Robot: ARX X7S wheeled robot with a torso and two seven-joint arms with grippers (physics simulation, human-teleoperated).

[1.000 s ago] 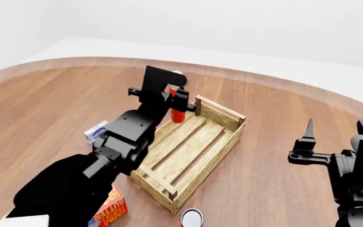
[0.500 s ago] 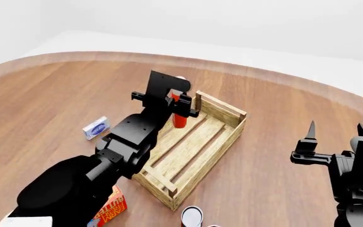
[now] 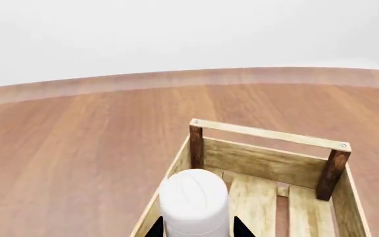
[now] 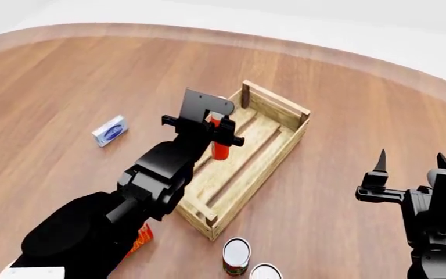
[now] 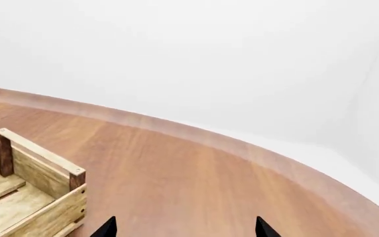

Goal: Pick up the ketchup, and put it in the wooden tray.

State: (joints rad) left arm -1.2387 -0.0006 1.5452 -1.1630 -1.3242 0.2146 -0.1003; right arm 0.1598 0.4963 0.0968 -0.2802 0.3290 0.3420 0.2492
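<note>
Already the left gripper (image 4: 216,131) is clamping the ketchup (image 4: 219,142) and carrying it above the wooden tray's (image 4: 289,148) floor, release pending.

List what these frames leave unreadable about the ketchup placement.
- Ketchup base: in the head view it shows below the left end effector, but contact with the wooden tray floor is unclear.
- Left wrist view: only the white cap shows; the bottom edge cuts off the body.
- Ketchup label: hidden in both views.
- Right end effector: tips apart, holding nothing.
</note>
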